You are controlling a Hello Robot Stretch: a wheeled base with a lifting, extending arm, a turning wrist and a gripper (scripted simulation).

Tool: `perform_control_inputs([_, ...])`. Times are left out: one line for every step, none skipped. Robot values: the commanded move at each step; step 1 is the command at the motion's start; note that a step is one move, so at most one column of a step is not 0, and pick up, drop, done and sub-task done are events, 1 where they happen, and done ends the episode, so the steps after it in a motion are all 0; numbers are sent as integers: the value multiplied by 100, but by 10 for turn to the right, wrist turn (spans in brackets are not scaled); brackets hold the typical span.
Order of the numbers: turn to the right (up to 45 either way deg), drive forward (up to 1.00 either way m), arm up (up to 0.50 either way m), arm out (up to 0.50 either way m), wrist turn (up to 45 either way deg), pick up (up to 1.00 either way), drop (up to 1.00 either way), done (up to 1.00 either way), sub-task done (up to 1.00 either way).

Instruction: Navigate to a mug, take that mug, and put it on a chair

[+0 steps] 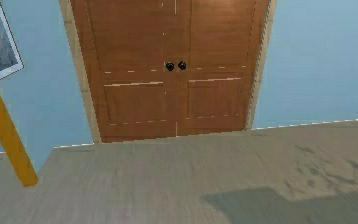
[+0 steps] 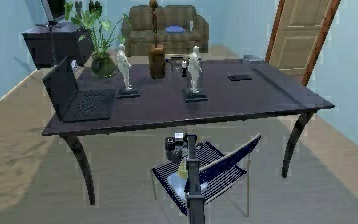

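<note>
Dark square bar for an arm (image 2: 194, 192), dark grey to near black, straight but stepped, with wider collars where its sections meet. At the far end, small white squares (image 2: 185, 141) carrying black marks, too small to read as any pattern. Next to them the claw (image 2: 173, 148) — a compact dark body, thin fingers hard to make out.

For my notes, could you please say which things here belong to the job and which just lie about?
Job: chair; gripper by the chair, whether it holds anything I cannot tell.
Lying about: table, laptop, two statues, plant, sofa, double door.
</note>
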Motion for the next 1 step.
perform_control_inputs([0,0,10,0,0,0,0,0,0])
